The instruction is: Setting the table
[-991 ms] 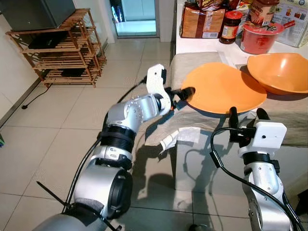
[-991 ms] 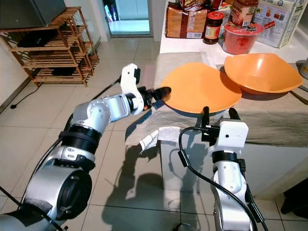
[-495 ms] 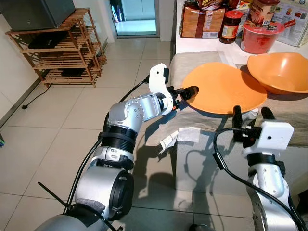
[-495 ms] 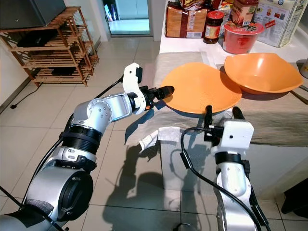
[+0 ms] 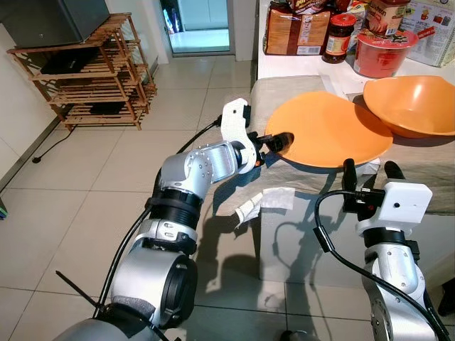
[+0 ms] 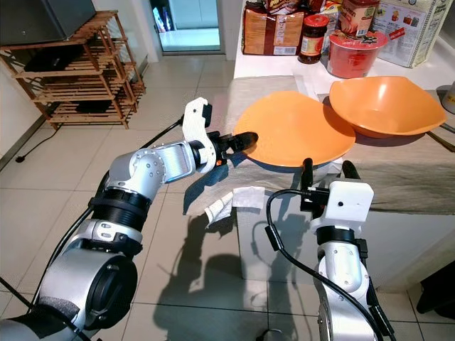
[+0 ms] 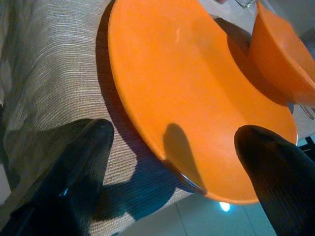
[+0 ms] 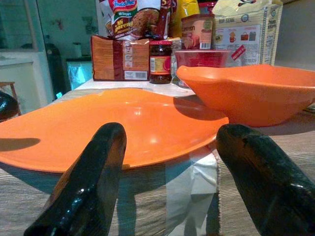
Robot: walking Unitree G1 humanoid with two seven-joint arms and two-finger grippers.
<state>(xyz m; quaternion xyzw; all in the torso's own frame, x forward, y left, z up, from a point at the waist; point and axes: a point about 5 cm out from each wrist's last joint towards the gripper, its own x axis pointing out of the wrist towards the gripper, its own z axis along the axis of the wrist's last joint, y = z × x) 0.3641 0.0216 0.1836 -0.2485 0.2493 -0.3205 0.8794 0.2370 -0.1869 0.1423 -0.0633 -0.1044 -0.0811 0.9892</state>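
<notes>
The orange plate [image 5: 328, 129] lies on the grey tablecloth [image 5: 419, 170] at the table's near corner, its far edge tucked under the orange bowl [image 5: 411, 104]. The left gripper [image 5: 279, 142] straddles the plate's rim with its fingers apart, one above, one outside over the tablecloth. The right gripper [image 5: 368, 175] hovers before the plate, spread wide and empty.

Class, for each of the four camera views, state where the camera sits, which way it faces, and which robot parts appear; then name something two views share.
Left eye view: head camera, looking down at the table; both silver arms show.
Right eye view: same head, same scene.
Left wrist view: looks along the left gripper, open about the rim of the orange plate.
Right wrist view: looks along the right gripper, open, low at the table's edge, toward the orange bowl.
Shared: both wrist views hold plate and bowl.
</notes>
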